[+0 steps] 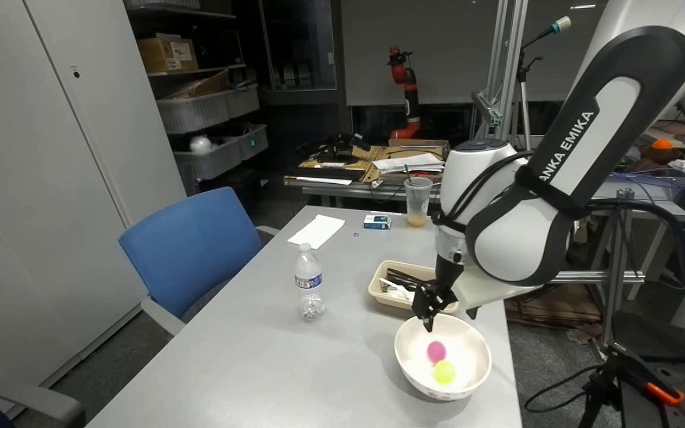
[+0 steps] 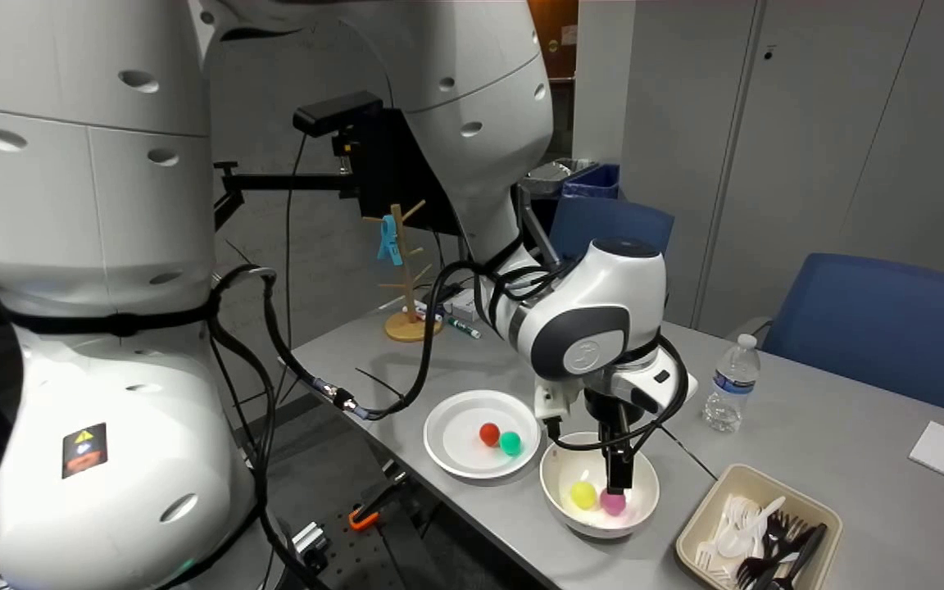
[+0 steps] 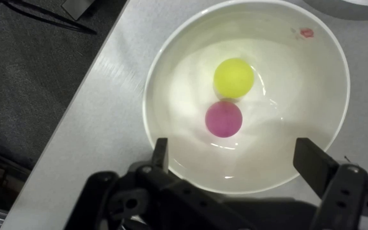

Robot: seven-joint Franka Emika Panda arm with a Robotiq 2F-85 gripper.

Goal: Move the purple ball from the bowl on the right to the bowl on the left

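The purple ball (image 1: 436, 351) rests inside a white bowl (image 1: 468, 359), beside a yellow ball (image 1: 444, 373). The same purple ball (image 2: 613, 503), yellow ball (image 2: 583, 495) and bowl (image 2: 595, 527) show in an exterior view. A shallow white plate-like dish (image 2: 449, 447) holds a red ball (image 2: 489, 434) and a green ball (image 2: 510, 443). In the wrist view, my gripper (image 3: 230, 150) is open and empty over the bowl's near rim (image 3: 241, 192). The purple ball (image 3: 224, 119) lies just ahead of the fingertips, and the yellow ball (image 3: 233, 78) lies beyond it.
A tan tray (image 2: 828, 524) of black and white cutlery stands beside the bowl. A water bottle (image 1: 308, 285) stands on the table. A wooden peg stand (image 2: 406, 326) and markers (image 2: 463, 328) lie behind the dish. The table edge (image 3: 85, 76) runs close to the bowl.
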